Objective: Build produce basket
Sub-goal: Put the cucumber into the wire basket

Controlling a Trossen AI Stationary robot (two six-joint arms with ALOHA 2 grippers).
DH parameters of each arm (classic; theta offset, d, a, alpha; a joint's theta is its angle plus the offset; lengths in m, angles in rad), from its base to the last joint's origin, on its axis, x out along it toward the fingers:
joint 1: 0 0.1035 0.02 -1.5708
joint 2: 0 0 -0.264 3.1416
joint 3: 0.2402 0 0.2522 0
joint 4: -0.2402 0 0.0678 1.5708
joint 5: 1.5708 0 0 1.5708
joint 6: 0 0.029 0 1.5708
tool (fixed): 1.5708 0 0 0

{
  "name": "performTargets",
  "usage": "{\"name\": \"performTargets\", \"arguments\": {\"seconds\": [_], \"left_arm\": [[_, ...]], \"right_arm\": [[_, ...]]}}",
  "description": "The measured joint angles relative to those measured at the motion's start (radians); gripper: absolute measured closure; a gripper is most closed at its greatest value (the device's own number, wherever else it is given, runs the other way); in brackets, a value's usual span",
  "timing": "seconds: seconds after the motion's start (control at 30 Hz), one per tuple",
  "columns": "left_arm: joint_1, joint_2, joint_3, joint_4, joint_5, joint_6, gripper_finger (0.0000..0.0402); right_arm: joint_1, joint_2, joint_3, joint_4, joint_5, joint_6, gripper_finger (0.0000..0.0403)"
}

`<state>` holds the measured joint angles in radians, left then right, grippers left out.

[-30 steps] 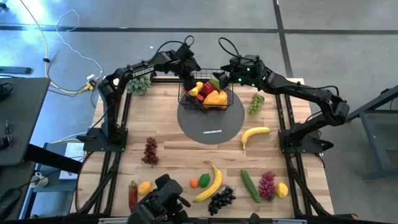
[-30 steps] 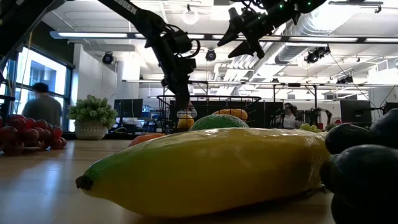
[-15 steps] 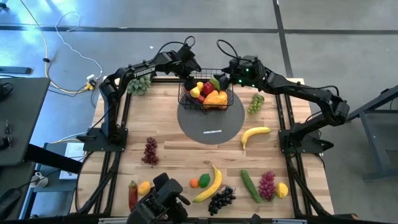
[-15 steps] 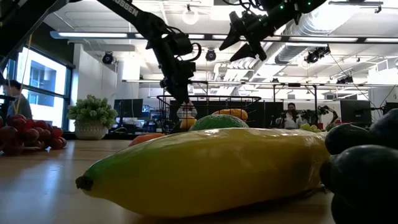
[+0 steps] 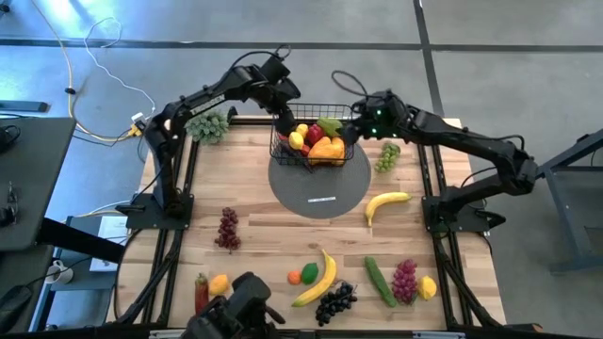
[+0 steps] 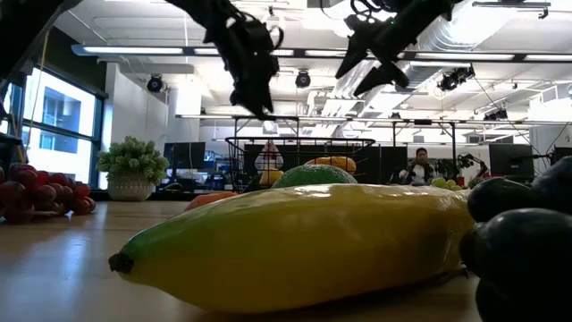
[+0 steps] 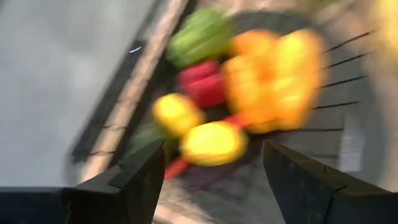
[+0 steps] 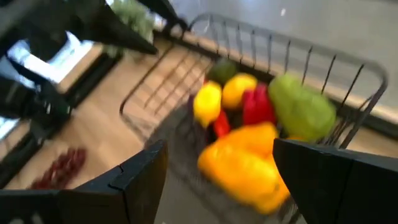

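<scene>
The black wire basket (image 5: 312, 143) stands on the grey round mat (image 5: 318, 188) at the table's far middle. It holds lemons (image 7: 211, 143), a red pepper (image 8: 256, 104), a yellow-orange pepper (image 8: 245, 165) and a green piece (image 8: 301, 106). My left gripper (image 5: 285, 106) hangs open above the basket's far left corner, with nothing between its fingers (image 7: 211, 180). My right gripper (image 5: 355, 129) is also open, above the basket's right rim, slanting down toward it (image 8: 217, 180). In the low view both grippers are above the basket (image 6: 299, 161): the left (image 6: 261, 105) and the right (image 6: 374, 70).
Loose produce lies about: green grapes (image 5: 386, 156), a banana (image 5: 386, 201), red grapes (image 5: 227, 228), and a near row with a banana (image 5: 320, 278), a cucumber (image 5: 380, 281), black grapes (image 5: 334, 301) and a lemon (image 5: 428, 287). A pale leafy bunch (image 5: 209, 125) sits at the far left.
My left gripper has risen out of the basket's left part and now hangs above its rim, holding nothing. My right gripper has drawn back a little toward the table's right edge and tipped more steeply downward. The basket has stayed in place.
</scene>
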<state>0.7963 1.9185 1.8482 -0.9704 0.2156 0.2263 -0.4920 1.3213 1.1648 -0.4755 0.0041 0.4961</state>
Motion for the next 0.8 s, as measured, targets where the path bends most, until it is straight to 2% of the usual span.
{"name": "performTargets", "arguments": {"seconds": [0.1,0.43,0.8], "left_arm": [[-0.009,-0.035,-0.019,-0.003,0.079,-0.039,0.0149],[-0.109,-0.134,-0.165,-0.003,0.078,-0.103,0.0149],[-0.251,-0.255,-0.355,0.122,0.035,-0.199,0.0149]], "right_arm": [[0.038,-0.007,0.0,-0.073,-0.01,0.028,0.013],[0.197,-0.007,0.0,-0.285,-0.013,0.156,0.013],[0.385,-0.007,0.0,-0.436,-0.021,0.342,0.013]]}}
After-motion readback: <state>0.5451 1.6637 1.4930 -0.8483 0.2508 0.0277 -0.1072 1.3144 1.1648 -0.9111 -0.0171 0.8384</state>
